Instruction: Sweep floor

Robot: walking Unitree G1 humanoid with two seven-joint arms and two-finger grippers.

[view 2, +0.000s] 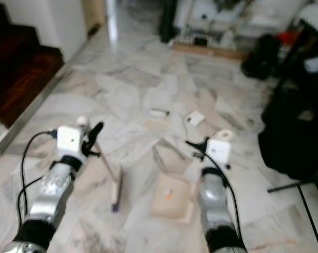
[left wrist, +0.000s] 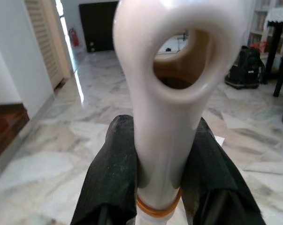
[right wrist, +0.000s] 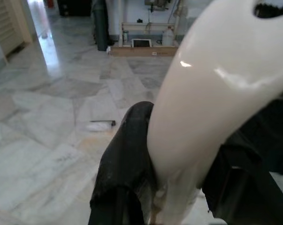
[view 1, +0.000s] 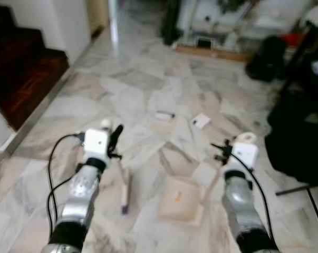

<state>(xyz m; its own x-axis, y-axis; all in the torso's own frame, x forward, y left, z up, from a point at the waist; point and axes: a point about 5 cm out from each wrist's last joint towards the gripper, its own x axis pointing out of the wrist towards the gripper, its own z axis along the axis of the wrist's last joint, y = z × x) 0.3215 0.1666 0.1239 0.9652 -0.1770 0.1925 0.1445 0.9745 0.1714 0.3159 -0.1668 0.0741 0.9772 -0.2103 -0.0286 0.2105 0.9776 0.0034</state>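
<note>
Here, your left gripper (left wrist: 160, 183) is clamped around the cream broom handle (left wrist: 167, 117), while your right gripper (right wrist: 179, 173) pinches the dustpan handle (right wrist: 207, 108); the dustpan (view 1: 181, 199) rests on the marble floor (view 1: 148, 89) between them.

the floor (view 1: 148, 84) is polished marble, glossy enough to carry window glare, while the stair treads (view 1: 21, 74) look like dark wood. the broom handle (left wrist: 172, 117) and dustpan handle (right wrist: 211, 108) are smooth, shiny cream plastic, clamped between matt black fingers (left wrist: 110, 178) with a faintly grainy texture.
</note>
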